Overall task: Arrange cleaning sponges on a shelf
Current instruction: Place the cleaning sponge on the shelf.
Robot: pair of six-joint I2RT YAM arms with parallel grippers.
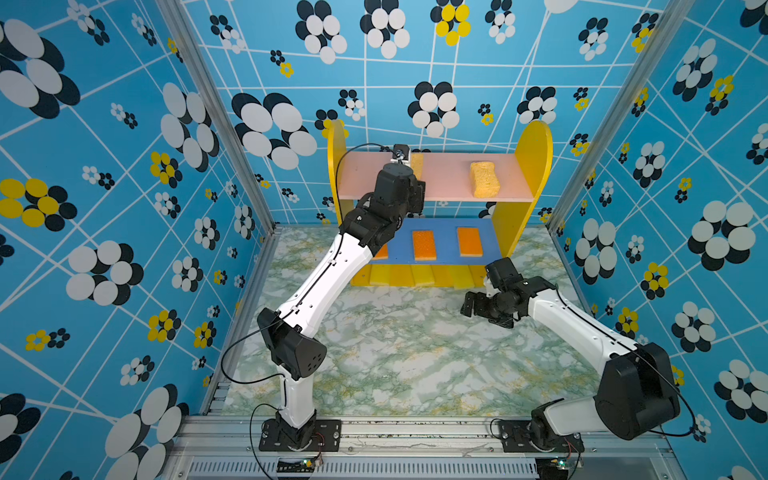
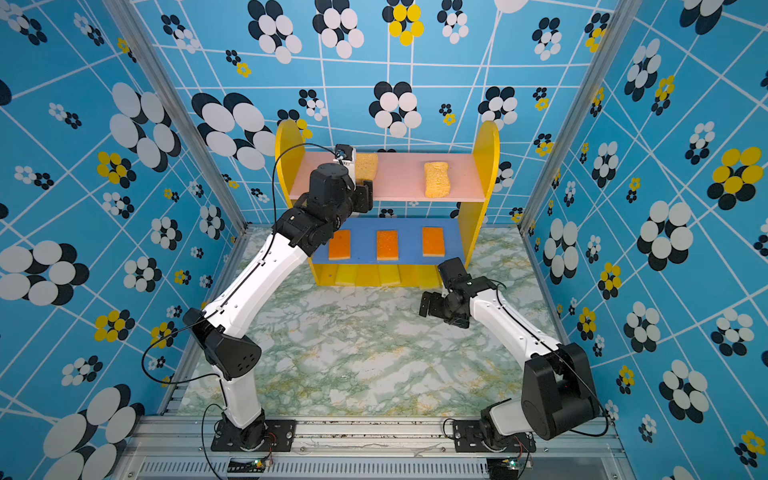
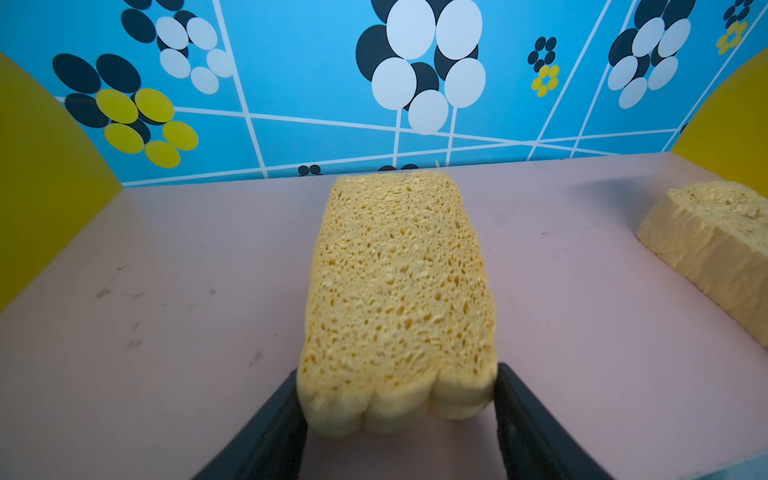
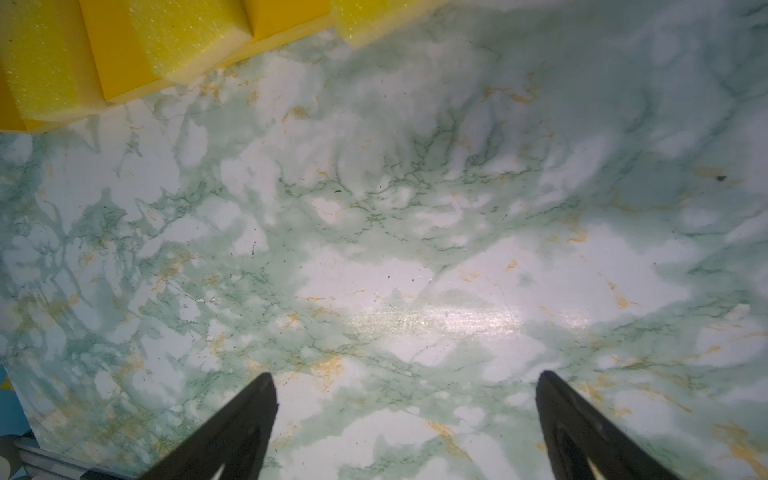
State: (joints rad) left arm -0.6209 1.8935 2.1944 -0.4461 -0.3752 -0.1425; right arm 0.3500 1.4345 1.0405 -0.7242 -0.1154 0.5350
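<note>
Eight sponges, all on the shelf (image 1: 538,166). Two thick porous tan ones on the pink top board (image 1: 444,185), well apart. Left tan sponge (image 3: 399,282) flat on the board toward the left side panel, long axis running front to back, far end near the board's back edge. Right tan sponge (image 1: 484,179) flat too, nearer the right panel, touched by neither arm. Left jaws level with the top board and parted to about the width of the left tan sponge, one black finger (image 3: 270,428) along each side of its near end, touching or just beside the foam. Near end puckered into lobes; cannot tell whether pinched or let go. One tier down, three flat orange pieces in a row on the blue middle board (image 2: 409,239), each apart from the next: left orange sponge (image 2: 339,245), partly hidden behind the left arm (image 1: 316,282) in a top view, then middle orange sponge (image 2: 387,245) and right orange sponge (image 2: 433,242). On the yellow base (image 4: 118,62), three yellow sponges (image 4: 187,41) side by side with gaps between, front ends near the base's front edge. Right jaws at the end of the right arm (image 1: 577,324), low over the marbled desk (image 1: 395,345) just in front of the shelf's right end, spread wide, nothing between the fingers (image 4: 237,432).
</note>
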